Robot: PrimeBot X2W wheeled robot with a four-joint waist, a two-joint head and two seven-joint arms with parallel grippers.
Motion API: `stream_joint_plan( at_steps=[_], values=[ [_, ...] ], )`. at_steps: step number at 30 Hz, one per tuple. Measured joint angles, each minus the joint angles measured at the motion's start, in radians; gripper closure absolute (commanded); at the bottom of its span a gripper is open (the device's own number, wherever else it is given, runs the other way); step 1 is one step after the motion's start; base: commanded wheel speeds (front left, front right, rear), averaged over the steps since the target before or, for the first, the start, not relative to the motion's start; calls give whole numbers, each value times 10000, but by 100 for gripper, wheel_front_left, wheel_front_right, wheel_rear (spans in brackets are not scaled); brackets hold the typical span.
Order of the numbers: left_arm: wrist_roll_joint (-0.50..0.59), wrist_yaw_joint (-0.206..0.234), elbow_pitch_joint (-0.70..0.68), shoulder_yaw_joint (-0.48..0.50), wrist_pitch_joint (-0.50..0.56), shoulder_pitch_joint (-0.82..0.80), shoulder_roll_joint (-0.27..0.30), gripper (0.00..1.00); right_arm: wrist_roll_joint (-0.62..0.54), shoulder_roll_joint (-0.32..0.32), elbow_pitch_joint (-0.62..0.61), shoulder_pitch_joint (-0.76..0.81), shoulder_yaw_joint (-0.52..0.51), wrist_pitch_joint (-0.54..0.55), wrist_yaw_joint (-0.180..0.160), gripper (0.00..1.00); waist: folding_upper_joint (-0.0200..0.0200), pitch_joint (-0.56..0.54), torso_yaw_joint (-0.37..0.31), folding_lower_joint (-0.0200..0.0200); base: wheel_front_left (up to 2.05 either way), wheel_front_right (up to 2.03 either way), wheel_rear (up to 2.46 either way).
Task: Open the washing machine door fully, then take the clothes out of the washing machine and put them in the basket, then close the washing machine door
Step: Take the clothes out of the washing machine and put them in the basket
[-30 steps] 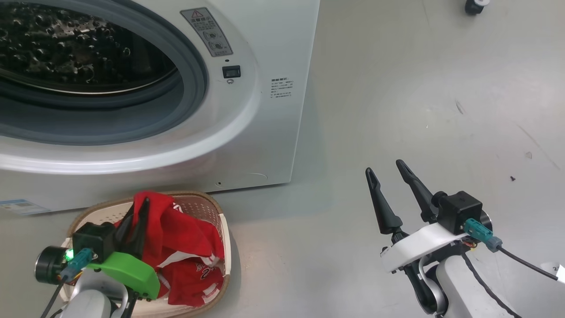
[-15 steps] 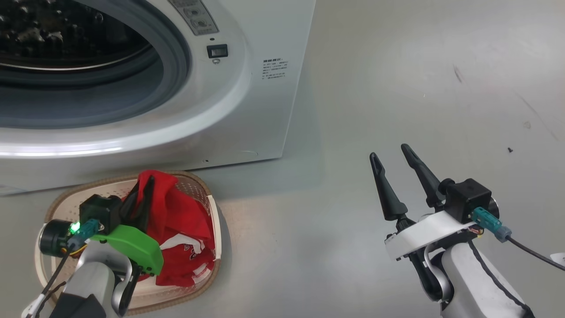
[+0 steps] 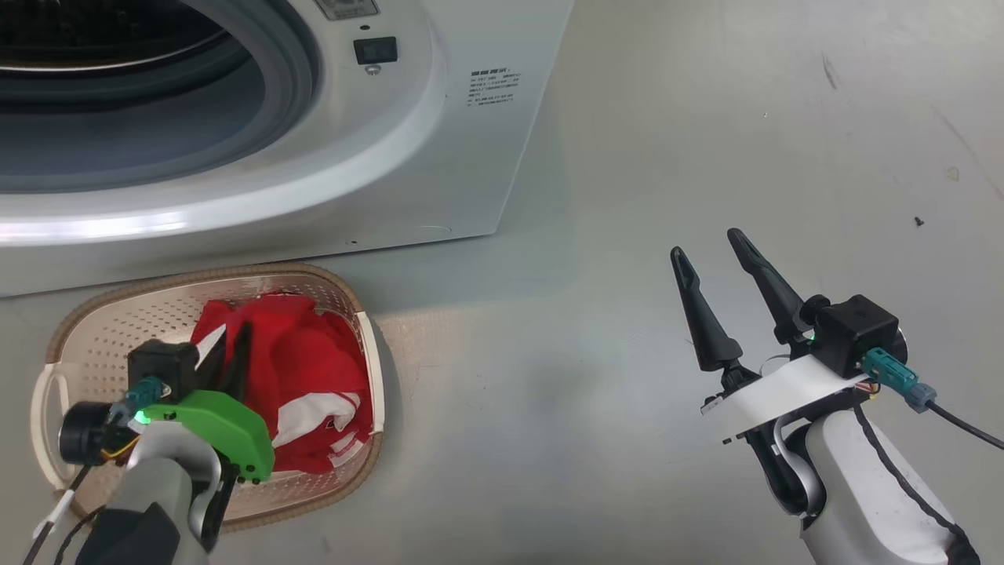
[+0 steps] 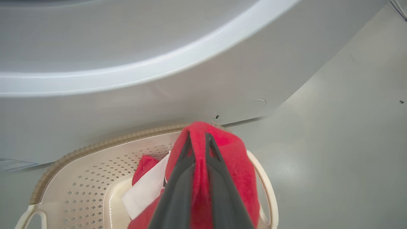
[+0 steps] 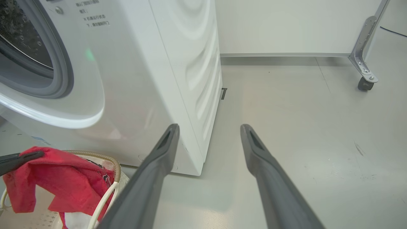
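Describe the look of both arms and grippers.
Left gripper: two long dark tapering jaws, a bright green wrist cover, a black camera cube and a teal plug beside a green light. Right gripper: the same dark jaws, but a white wrist cover and a black cable trailing from the wrist.

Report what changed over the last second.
The left pincer, shut on the clothes, lowered them deeper into the basket. The head view tilted down, so the washing machine merely slid up the picture. Grip unchanged; right pincer stayed open over the floor.
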Motion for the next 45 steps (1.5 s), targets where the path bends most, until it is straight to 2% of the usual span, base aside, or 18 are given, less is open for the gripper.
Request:
stream_joint_plan(
  at_steps=[6,12,25,44,45],
  values=[
    [-293,29,869,439,-19,0,-6,100,-58,0,-4,-44,10,0,0,0,0,102,60,0,0,0,0],
    [-688,245,1609,930,-151,-79,6,100,-67,0,-12,-53,54,0,0,0,0,138,74,0,0,0,0],
    [-525,230,2913,640,-167,-739,36,100,-82,6,-6,-57,253,0,0,0,0,147,-10,0,0,0,0],
    [-527,167,3902,612,-393,-1247,-169,100,-82,12,-12,-185,151,0,0,0,0,291,-108,0,0,0,0],
    [-543,138,3963,625,-399,-1253,-171,87,-82,12,-12,-187,136,0,0,0,0,285,-105,0,0,0,0]
  ],
)
